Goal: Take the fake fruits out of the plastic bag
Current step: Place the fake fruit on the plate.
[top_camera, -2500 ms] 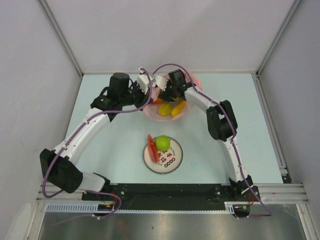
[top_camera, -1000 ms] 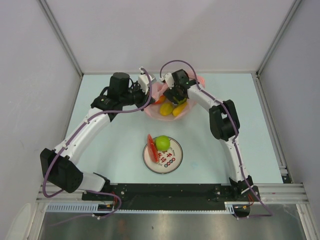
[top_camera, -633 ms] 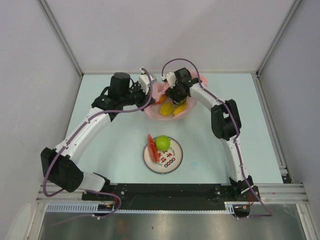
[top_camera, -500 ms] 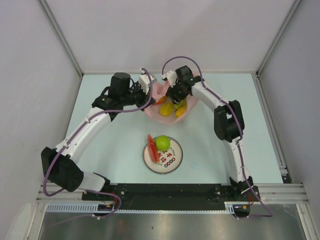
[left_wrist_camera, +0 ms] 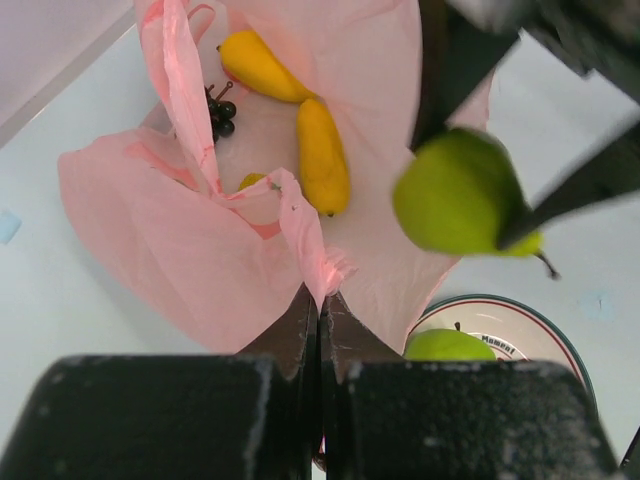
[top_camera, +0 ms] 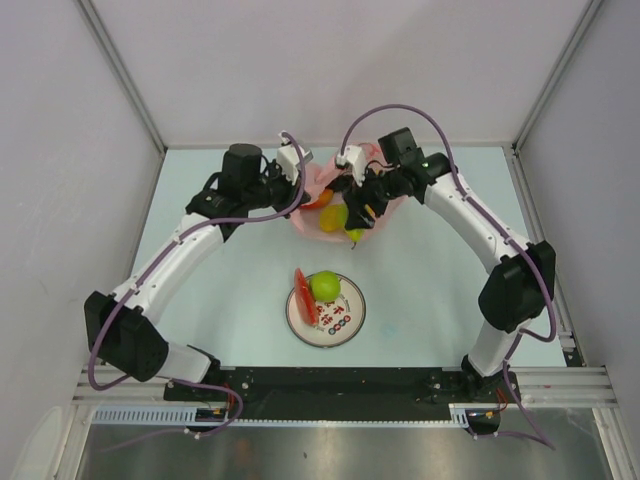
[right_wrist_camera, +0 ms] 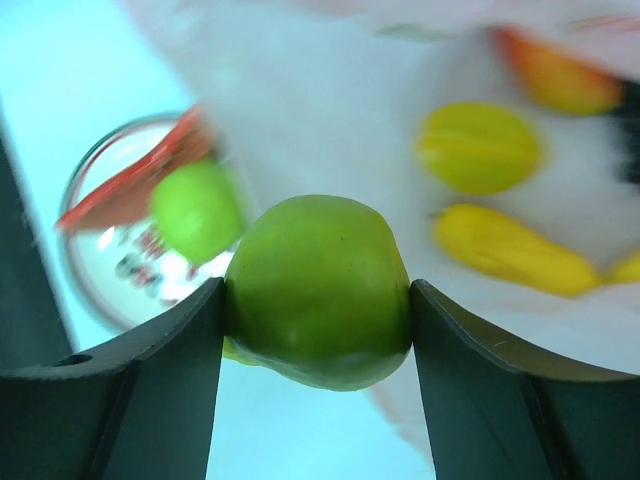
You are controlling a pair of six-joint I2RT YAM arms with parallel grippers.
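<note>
The right gripper [top_camera: 361, 206], earlier down in the bag [left_wrist_camera: 150, 230], has risen clamped on a green pear [right_wrist_camera: 318, 290]; the left gripper [left_wrist_camera: 320, 306] stays pinched on the bag's left edge.

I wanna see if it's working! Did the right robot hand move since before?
Yes. From above, the right gripper, holding the green pear, has come slightly nearer the plate, off the plastic bag's far side.

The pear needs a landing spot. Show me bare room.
Free: near half of the round white red-rimmed plate, clear of the green plastic apple and red watermelon slice; pale table either side. Crowded: the pink plastic bag, where the green plastic pear hangs gripped.
</note>
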